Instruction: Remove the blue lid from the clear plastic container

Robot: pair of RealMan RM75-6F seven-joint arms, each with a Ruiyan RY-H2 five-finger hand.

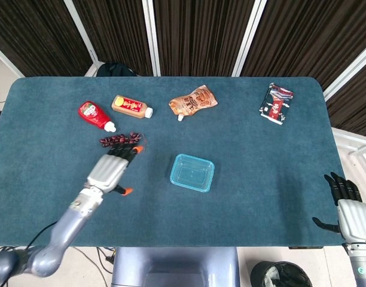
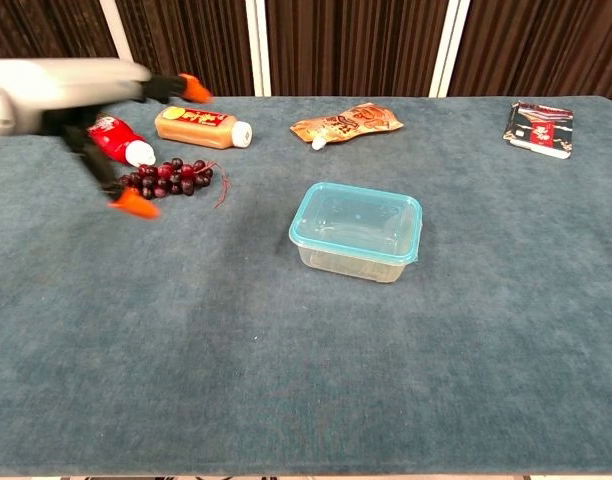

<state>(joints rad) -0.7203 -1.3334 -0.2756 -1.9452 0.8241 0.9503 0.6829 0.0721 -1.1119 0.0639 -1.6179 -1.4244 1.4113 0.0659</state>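
The clear plastic container (image 1: 191,174) (image 2: 358,243) stands near the table's middle with its blue lid (image 1: 192,171) (image 2: 357,217) on top. My left hand (image 1: 111,169) (image 2: 81,100) hovers open over the table to the container's left, fingers spread and pointing toward the grapes, well apart from the container. My right hand (image 1: 349,206) hovers open at the table's near right edge, far from the container, and shows only in the head view.
A bunch of dark grapes (image 1: 119,141) (image 2: 166,178) lies just beyond my left hand. A red ketchup bottle (image 1: 95,115), an orange bottle (image 1: 131,106) and a brown pouch (image 1: 194,101) lie along the far side. A snack packet (image 1: 276,103) sits far right.
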